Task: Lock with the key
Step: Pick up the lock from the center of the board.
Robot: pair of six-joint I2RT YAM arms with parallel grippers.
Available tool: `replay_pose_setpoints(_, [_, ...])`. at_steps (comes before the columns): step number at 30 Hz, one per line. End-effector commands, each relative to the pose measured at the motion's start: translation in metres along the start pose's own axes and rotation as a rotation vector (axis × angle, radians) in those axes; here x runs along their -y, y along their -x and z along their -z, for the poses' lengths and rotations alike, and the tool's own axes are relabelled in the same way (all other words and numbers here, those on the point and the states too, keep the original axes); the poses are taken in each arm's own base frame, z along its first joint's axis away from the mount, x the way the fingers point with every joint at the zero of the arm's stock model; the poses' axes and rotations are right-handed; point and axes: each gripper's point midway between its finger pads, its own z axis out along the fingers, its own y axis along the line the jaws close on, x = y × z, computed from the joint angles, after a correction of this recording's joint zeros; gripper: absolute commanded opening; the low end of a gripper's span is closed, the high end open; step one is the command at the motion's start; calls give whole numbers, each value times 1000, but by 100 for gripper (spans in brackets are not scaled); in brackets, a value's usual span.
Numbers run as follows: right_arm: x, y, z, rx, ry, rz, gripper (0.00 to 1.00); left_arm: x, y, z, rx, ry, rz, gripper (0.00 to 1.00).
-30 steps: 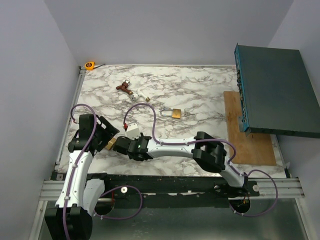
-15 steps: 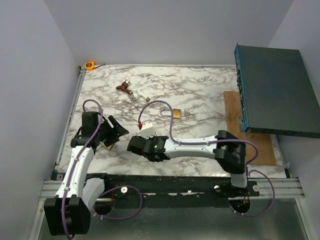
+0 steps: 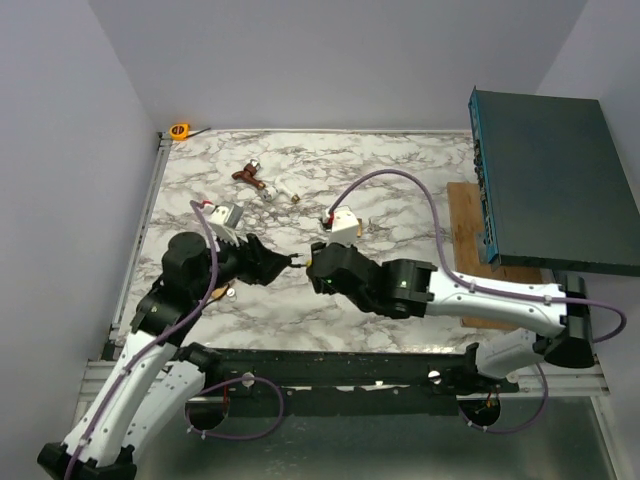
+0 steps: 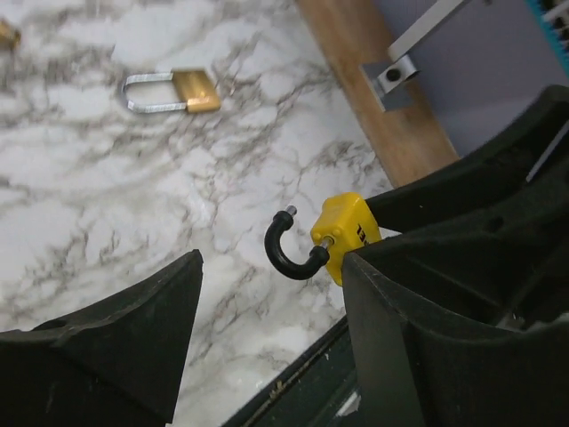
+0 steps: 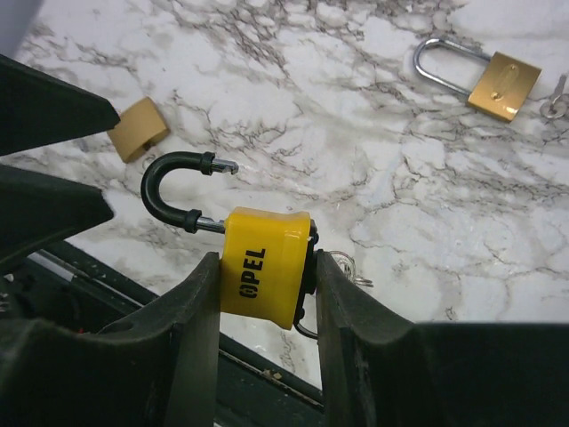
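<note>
At the left, above the table, my left gripper (image 3: 278, 263) stands with its jaws wide apart and holds nothing. It faces right, toward the lock. Just beyond its fingertips, held above the marble table (image 3: 400, 170), is the yellow padlock (image 5: 265, 265). Its black shackle (image 5: 173, 191) is swung open, the free end clear of the body, and the shackle side is turned toward the left gripper. My right gripper (image 3: 316, 268) is clamped on the padlock body, one finger on each side. A key ring (image 5: 345, 261) shows at the padlock's base; I cannot tell whether a key is seated in the keyhole.

Step in hand, as I judge it: presenting the open lock for closing. The next move calls for the right gripper to hold steady. The left gripper must line up with the shackle and seat it into the body. The key is then turned.
</note>
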Motion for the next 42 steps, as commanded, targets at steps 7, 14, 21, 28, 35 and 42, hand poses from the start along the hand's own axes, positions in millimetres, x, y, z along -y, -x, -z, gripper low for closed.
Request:
replay_pose_setpoints(7, [10, 63, 70, 121, 145, 8, 11, 92, 70, 60, 469, -313, -597, 59])
replay_pose_setpoints(14, [14, 75, 84, 133, 161, 42, 11, 112, 70, 68, 524, -355, -900, 56])
replay_pose_setpoints(21, [15, 88, 92, 146, 153, 69, 11, 113, 49, 47, 406, -337, -1097, 55])
replay_pose_setpoints(28, [10, 96, 97, 150, 175, 79, 11, 105, 56, 33, 462, -213, -1208, 54])
replay_pose_setpoints(35, [6, 98, 96, 140, 176, 99, 11, 100, 60, 23, 482, -142, -1312, 54])
replay_pose_setpoints(42, [3, 100, 95, 137, 178, 109, 11, 103, 50, 17, 462, -147, -1428, 54])
